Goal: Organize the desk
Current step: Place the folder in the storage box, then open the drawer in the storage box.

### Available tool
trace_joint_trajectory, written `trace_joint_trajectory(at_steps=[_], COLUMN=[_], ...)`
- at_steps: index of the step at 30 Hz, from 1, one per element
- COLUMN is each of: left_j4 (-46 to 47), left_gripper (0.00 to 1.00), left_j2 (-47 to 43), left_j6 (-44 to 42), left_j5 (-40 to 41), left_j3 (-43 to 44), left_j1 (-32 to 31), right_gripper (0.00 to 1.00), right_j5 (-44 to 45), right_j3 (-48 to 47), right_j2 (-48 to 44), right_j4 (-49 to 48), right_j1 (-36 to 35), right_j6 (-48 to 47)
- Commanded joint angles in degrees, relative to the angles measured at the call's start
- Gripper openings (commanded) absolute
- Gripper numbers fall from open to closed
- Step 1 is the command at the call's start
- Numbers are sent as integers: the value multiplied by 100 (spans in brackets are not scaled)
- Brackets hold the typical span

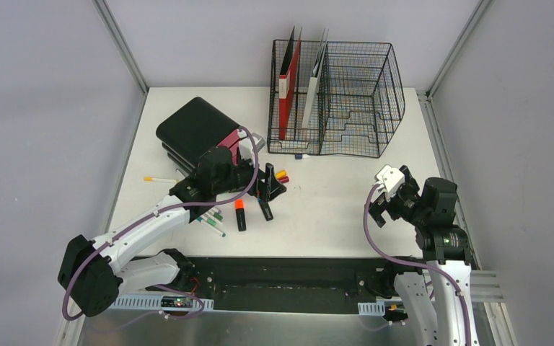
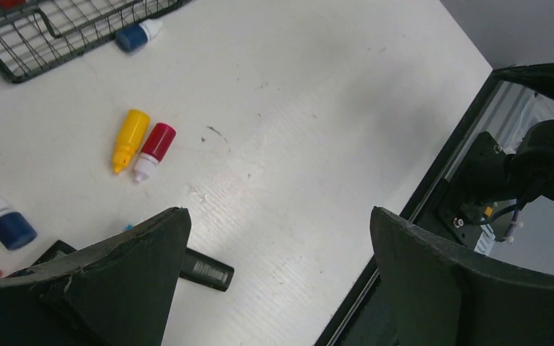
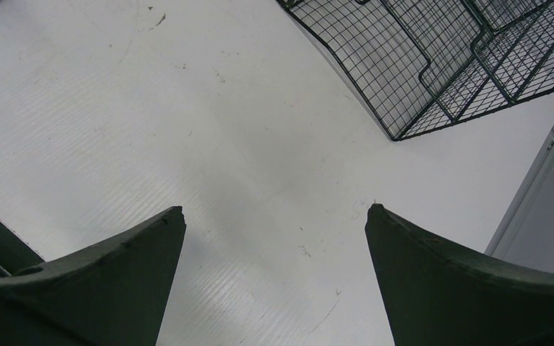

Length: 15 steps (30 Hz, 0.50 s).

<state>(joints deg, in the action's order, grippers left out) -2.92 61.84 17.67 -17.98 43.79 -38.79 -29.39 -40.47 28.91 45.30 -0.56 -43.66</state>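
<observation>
Grey walls (image 1: 36,108) on three sides, aluminium rails (image 1: 121,47) along the edges. We see the desk (image 1: 332,216) as the white top filling the space between them, directly ahead of both arm bases.

Back, right of centre: black wire-mesh rack (image 1: 364,101), standing on the desk. We count a red folder (image 1: 287,101) and a white folder (image 1: 311,90) upright in its left slots.

Back-left: stack of black books (image 1: 191,126), lying at an angle to the desk edge.

Mid-left clutter, all lying flat: yellow pen (image 1: 160,179) on its own near the left edge, orange highlighter (image 1: 240,214), and green-capped markers (image 1: 213,220) partly under the left arm.

Left gripper (image 2: 278,214): hangs over that clutter, jaws wide apart, nothing between them. From its wrist camera we see a yellow bottle (image 2: 130,139) and a red bottle (image 2: 154,150) side by side, apparently touching, just ahead of the fingers. A black marker (image 2: 205,269) pokes out beside the left-hand finger in that view. One blue bottle with a white cap (image 2: 135,34) lies just off the rack's front edge. A second blue bottle (image 2: 6,220) lies at the frame's left edge.

Right gripper (image 3: 274,209): on the right side of the desk, well apart from the clutter, over plain white surface. Jaws spread wide, holding nothing. The rack's near corner shows ahead of it, not touching.

We can't tell how high either gripper sits above the desk.
</observation>
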Motion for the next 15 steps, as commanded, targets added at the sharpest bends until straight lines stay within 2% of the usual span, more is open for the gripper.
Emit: trace_joint_trajectory(at_steps=[1, 15], left_j4=[281, 283], left_gripper=[99, 99], left_j2=[-260, -330], left_j6=[265, 655], left_j5=[190, 250], left_j3=[-327, -790], left_j1=[11, 11], right_gripper=[99, 99], right_j5=[-146, -179], right_j3=[-5, -14], right_j2=[23, 54], right_j4=[-22, -8], right_j1=[47, 47], right_j6=[-86, -103])
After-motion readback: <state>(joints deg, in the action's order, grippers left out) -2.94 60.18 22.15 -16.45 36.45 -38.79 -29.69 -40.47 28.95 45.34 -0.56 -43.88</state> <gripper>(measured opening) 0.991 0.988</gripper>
